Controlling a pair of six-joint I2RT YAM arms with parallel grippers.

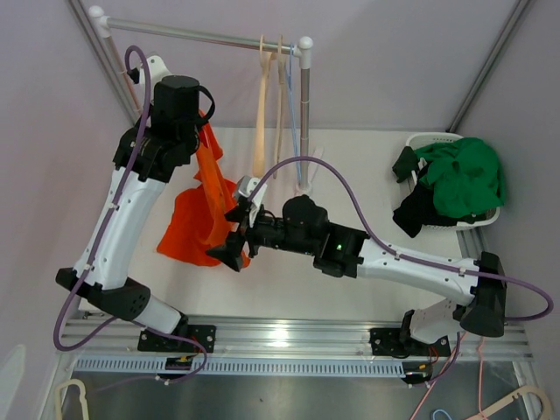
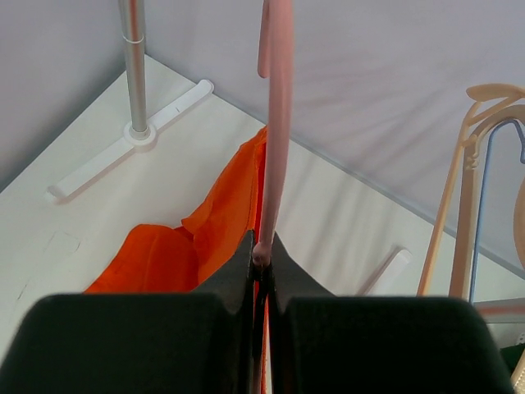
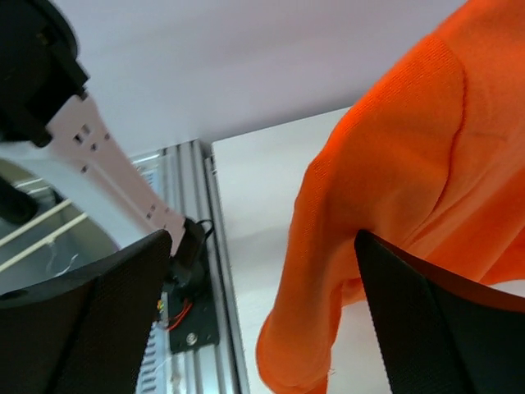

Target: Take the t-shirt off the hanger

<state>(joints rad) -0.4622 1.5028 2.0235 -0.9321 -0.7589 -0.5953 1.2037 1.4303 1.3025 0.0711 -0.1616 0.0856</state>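
An orange t-shirt (image 1: 194,217) hangs from a pink hanger (image 2: 277,123), its lower part draped down to the table. My left gripper (image 2: 262,249) is shut on the hanger's neck just above the shirt's collar and holds it up over the table's left side. Seen from above, the left wrist (image 1: 179,103) covers the hanger. My right gripper (image 1: 234,234) is open at the shirt's lower right edge. In the right wrist view a fold of the t-shirt (image 3: 385,197) hangs between the spread fingers (image 3: 90,320), nearer the right one. Neither finger is pressing the cloth.
A metal clothes rack (image 1: 210,37) stands at the back with several empty wooden hangers (image 1: 269,96) on it. Its post and foot (image 2: 135,135) stand on the table. A white basket (image 1: 486,215) at the right holds green and black clothes. An aluminium rail (image 3: 193,246) runs along the near edge.
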